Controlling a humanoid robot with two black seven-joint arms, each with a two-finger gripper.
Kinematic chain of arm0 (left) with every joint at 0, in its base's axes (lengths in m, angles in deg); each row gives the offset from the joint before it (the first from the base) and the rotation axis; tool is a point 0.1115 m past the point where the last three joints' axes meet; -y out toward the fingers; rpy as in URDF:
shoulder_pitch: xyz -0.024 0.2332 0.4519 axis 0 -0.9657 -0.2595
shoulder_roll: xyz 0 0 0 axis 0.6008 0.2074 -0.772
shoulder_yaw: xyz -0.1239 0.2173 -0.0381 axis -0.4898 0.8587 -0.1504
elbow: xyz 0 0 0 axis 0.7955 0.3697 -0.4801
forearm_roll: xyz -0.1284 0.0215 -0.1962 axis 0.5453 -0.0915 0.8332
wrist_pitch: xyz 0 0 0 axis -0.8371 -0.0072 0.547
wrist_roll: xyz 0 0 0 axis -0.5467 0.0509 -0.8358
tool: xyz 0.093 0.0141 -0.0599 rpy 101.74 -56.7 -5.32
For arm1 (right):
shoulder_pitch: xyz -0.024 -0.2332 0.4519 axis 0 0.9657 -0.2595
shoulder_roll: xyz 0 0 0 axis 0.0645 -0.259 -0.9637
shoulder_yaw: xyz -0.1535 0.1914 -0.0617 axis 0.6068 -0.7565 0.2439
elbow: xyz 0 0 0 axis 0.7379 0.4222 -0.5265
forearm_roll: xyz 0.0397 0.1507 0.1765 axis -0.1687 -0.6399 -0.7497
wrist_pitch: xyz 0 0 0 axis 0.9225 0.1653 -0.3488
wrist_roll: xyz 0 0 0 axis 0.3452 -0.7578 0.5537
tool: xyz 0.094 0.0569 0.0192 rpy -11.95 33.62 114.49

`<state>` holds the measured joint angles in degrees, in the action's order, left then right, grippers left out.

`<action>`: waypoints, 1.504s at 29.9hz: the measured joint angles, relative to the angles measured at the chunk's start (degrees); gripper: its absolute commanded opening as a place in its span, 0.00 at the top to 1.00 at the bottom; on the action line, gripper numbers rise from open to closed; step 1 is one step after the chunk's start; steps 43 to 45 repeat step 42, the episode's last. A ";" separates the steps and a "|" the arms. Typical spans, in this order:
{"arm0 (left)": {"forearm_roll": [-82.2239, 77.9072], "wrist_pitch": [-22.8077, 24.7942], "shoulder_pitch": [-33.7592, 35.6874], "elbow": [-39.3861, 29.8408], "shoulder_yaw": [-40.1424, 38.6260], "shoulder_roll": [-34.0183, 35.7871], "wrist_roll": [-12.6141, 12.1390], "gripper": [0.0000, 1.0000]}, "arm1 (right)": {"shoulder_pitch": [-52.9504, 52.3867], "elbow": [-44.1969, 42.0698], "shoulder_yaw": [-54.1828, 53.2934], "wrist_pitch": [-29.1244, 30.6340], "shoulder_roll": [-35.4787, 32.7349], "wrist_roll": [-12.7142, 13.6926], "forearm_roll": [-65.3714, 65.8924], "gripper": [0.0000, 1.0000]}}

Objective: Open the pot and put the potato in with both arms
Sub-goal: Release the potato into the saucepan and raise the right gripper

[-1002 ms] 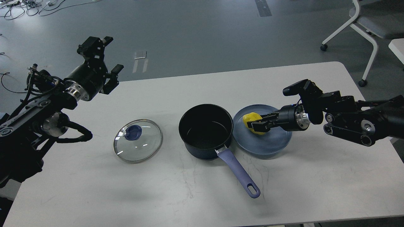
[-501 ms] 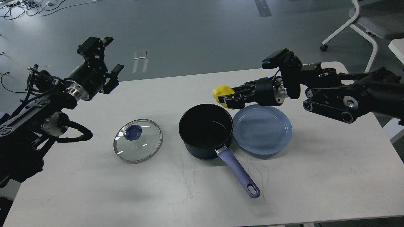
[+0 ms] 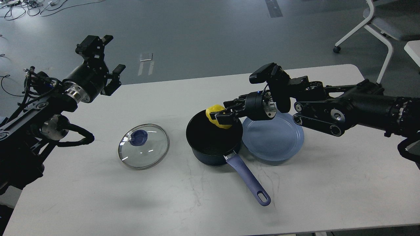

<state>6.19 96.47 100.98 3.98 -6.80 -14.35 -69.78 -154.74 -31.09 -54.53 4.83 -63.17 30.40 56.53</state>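
Right gripper [image 3: 219,118] pinches potato [image 3: 215,114] above pot [image 3: 214,140]; left gripper [image 3: 108,62] spread.

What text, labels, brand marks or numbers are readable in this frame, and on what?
None readable.
Pot, its purple handle, glass lid, blue plate, potato: no print visible.
Left gripper and right gripper: no legible markings on the black housings.
Table: only scuffs, no writing.
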 measured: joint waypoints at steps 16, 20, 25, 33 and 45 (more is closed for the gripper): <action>1.63 -1.54 -0.41 0.49 -0.06 -3.65 -0.04 0.02 | 2.36 0.56 -12.92 -0.25 -2.21 0.17 -28.28 0.00; 7.83 -1.66 -0.46 0.53 -0.11 -4.69 -0.26 0.02 | 4.14 0.64 -18.47 0.37 -3.74 0.50 -46.63 0.00; 12.10 0.43 -1.24 0.54 -0.12 -5.39 -1.76 0.02 | 8.42 0.62 -26.89 3.15 -5.40 1.23 -62.91 0.00; 14.15 2.90 -4.79 0.46 -3.98 -6.02 -2.49 0.02 | 19.17 1.04 -40.22 7.81 -5.65 7.40 -72.45 0.00; 14.30 4.37 -6.74 0.35 -5.47 -6.61 -4.76 0.02 | 21.92 2.53 -43.98 7.98 -6.31 13.21 -77.34 0.00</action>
